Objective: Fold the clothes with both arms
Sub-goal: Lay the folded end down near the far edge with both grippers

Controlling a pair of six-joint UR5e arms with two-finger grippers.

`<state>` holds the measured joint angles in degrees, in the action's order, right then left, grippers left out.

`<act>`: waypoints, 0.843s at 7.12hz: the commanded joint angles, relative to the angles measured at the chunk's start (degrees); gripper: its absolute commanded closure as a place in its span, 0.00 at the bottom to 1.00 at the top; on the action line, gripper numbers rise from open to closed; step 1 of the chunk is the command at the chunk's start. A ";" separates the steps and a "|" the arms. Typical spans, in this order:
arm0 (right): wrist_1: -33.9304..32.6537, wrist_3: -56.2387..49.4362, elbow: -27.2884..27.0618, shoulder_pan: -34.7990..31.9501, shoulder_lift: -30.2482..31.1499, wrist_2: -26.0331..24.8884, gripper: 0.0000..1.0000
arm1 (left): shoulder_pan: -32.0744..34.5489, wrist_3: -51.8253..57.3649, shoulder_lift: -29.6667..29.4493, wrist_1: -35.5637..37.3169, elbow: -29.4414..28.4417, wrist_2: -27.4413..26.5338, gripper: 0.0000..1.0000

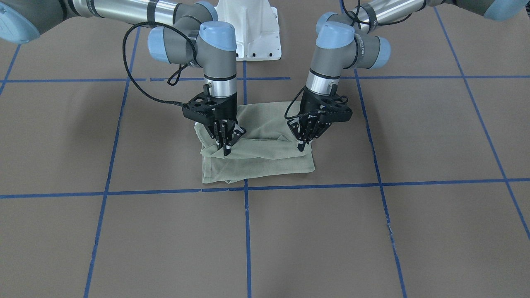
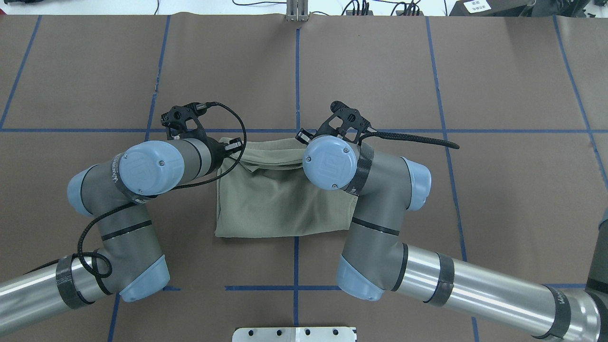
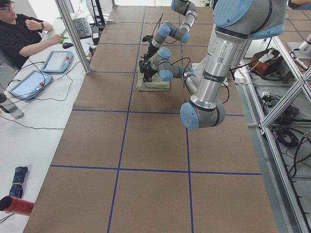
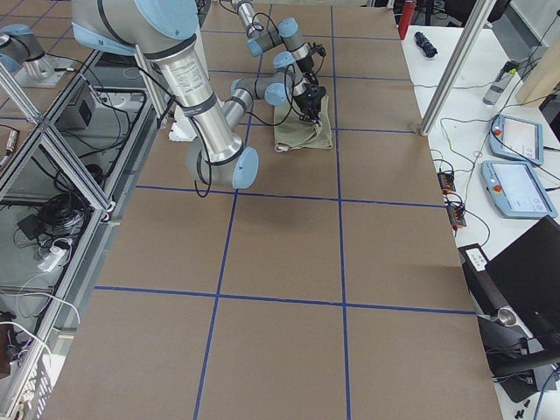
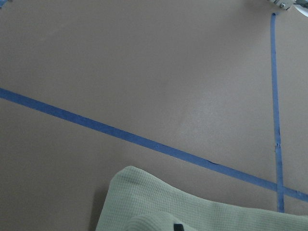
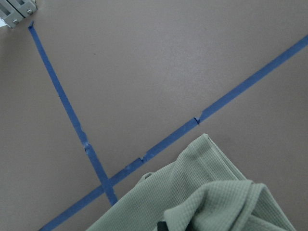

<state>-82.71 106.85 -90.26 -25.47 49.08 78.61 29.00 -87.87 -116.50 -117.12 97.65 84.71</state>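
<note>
- At the shirt's far edge, the right gripper (image 1: 227, 145) has its fingers pinched narrow on a raised fold, and the left gripper (image 1: 303, 142) nips the cloth likewise.
- The sage-green shirt (image 2: 280, 199) lies half-folded mid-table (image 2: 498, 71), astride a blue tape line (image 2: 297, 71).
- Best play, I'd judge: lift both corners level, at matched pace, keeping the edge taut.

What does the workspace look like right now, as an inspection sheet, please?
Surface: brown table with blue tape grid.
Job's things: green shirt, partly folded into a rectangle, top layer raised.
Clutter: nothing seen on the table.
Grippers: left gripper and right gripper each look shut on the shirt's folded edge, one near each end.
Cables: black cable loops from each wrist.
Surroundings: white robot base; person seated at a side desk with tablets.
</note>
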 commanded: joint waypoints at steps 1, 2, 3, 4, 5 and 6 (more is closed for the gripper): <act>0.10 -4.09 0.09 -2.29 -0.12 3.45 0.00 | 1.49 4.01 0.05 0.13 0.43 0.72 0.00; 0.01 -5.59 -1.05 -2.74 -0.47 5.66 0.00 | 4.37 8.98 0.14 0.14 0.87 8.12 0.00; -0.08 -5.60 -1.84 -2.48 -0.65 5.68 0.00 | 7.18 13.47 0.75 0.14 1.57 13.24 0.00; -0.17 -5.78 -1.77 -0.48 -0.65 5.16 0.00 | 7.38 14.12 0.84 0.14 1.66 13.29 0.00; -0.25 -6.04 -1.16 2.33 -0.73 4.11 0.00 | 7.39 14.04 0.84 0.14 1.66 13.29 0.00; -0.26 -7.87 -0.02 4.01 -0.65 1.92 0.00 | 7.30 13.87 0.84 0.14 1.66 13.29 0.00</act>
<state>-82.93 100.47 -91.29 -23.88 48.42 82.52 36.20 -74.17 -115.71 -116.98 99.27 97.71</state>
